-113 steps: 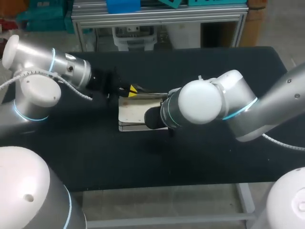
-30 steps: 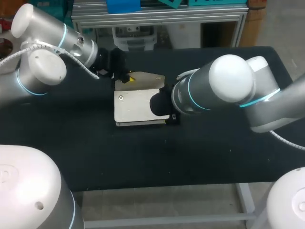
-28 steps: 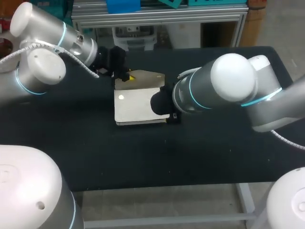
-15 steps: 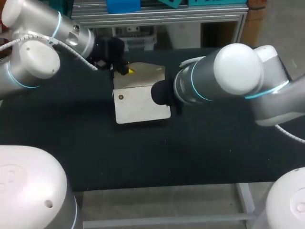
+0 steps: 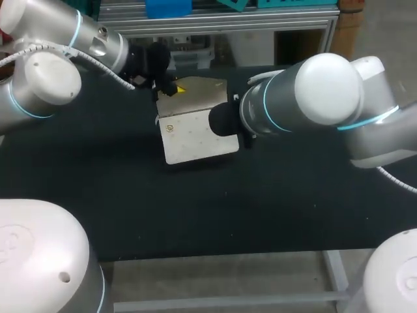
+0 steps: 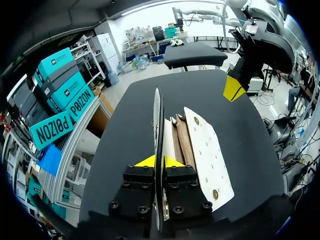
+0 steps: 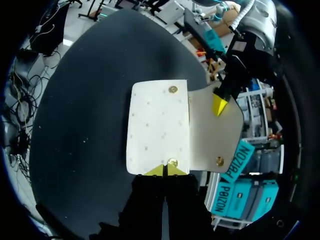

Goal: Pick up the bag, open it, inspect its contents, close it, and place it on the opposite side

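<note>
A cream bag with a snap flap hangs between both grippers over the black table. Its flap stands turned back, away from the front panel. My left gripper is shut on the flap's edge; in the left wrist view the flap runs edge-on between the fingers of the left gripper, with the bag's body beside it. My right gripper is shut on the right edge of the front panel, beside a snap. In the head view my right wrist hides its fingers.
A metal frame runs along the table's far edge. Dark tabletop lies bare in front of the bag and to both sides of it.
My right gripper has shut on the bag's front panel. Both arms have raised the bag off the table and carried it a little toward the far side, tilting it.
</note>
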`<state>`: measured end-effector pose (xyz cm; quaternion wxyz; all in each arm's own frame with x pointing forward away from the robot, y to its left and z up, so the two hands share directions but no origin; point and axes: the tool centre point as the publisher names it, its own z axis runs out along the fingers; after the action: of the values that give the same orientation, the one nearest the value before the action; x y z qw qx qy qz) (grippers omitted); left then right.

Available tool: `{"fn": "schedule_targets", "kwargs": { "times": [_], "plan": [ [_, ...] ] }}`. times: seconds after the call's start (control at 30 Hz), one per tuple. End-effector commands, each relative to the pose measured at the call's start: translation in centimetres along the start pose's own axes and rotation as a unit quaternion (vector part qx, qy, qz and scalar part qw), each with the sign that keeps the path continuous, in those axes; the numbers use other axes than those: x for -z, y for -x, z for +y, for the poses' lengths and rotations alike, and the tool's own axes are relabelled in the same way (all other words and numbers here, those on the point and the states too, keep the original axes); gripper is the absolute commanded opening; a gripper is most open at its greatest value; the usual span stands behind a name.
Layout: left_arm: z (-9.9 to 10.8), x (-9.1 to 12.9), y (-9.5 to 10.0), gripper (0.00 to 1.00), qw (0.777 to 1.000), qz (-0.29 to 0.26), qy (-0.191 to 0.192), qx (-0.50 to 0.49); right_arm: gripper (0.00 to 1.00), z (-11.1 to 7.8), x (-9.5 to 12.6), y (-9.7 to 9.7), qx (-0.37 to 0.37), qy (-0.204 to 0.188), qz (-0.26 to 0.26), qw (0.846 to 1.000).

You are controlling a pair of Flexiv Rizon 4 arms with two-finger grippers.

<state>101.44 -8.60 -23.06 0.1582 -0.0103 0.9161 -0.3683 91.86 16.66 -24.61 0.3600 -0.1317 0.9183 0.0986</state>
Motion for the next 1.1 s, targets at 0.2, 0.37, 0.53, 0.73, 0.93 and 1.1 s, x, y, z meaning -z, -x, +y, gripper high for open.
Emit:
{"fn": "schedule_targets", "kwargs": {
  "times": [0.2,0.37,0.53,0.73,0.93,1.1],
  "plan": [
    [-1.6,1.4,-2.4,0.00,1.000,-0.016,0.012,-0.008,0.00,-0.3,-2.6,2.9,0.014,0.005,-0.019,1.000],
    [-1.9,1.2,-2.6,0.00,1.000,-0.012,0.012,-0.002,0.00,-0.2,-4.6,3.9,0.017,0.015,-0.015,1.000],
    [-2.2,1.1,-2.7,0.00,1.000,-0.006,0.010,0.000,0.00,0.1,-6.4,4.3,0.018,0.024,-0.006,1.000],
    [-2.3,1.1,-2.5,0.00,1.000,0.004,-0.003,0.007,0.00,0.4,-7.8,4.5,0.027,0.014,0.010,0.999],
    [-2.0,1.3,-2.1,0.00,1.000,-0.005,-0.015,0.027,0.00,0.4,-8.5,3.4,0.027,0.017,0.027,0.999],
    [-1.9,1.4,-1.6,0.00,0.999,-0.017,-0.021,0.044,0.00,0.5,-8.2,2.2,0.026,0.016,0.035,0.999]
  ]
}}
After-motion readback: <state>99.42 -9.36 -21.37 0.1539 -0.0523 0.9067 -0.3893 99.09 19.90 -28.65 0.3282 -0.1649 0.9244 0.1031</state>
